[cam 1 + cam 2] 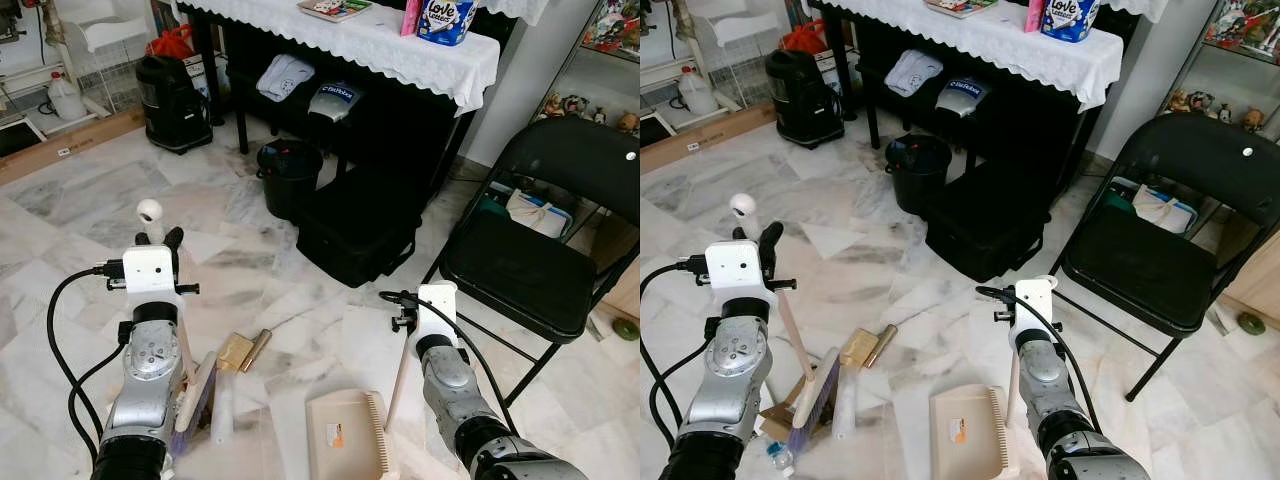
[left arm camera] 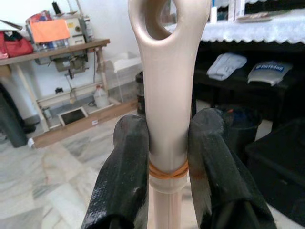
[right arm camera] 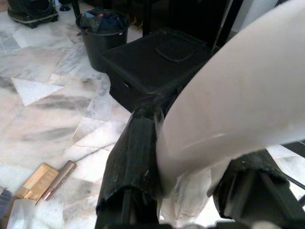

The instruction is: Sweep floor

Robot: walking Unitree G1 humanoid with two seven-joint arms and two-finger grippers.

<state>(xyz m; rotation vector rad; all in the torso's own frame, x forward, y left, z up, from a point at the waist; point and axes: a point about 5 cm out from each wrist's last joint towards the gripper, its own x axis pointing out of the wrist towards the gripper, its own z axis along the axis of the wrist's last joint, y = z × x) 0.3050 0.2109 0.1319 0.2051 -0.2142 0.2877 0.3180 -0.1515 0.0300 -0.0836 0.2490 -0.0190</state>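
My left gripper (image 2: 167, 138) is shut on the beige broom handle (image 1: 150, 212), just below its looped end. The handle slants down to the broom head (image 1: 812, 403), whose purple bristles rest on the marble floor by my left arm. My right gripper (image 3: 193, 145) is shut on the cream handle (image 3: 228, 95) of the beige dustpan (image 1: 345, 435). The dustpan lies flat on the floor between my arms, its toothed edge on the right. In front of the broom lie a gold box (image 1: 236, 351), a gold tube (image 1: 257, 349) and a white plastic roll (image 1: 222, 410).
A black folding chair (image 1: 540, 260) stands close on the right. Ahead are a black case (image 1: 355, 235) and a black bin (image 1: 290, 175), under a dark table with a white lace cloth (image 1: 380, 45). A black canister (image 1: 172, 100) stands at the back left.
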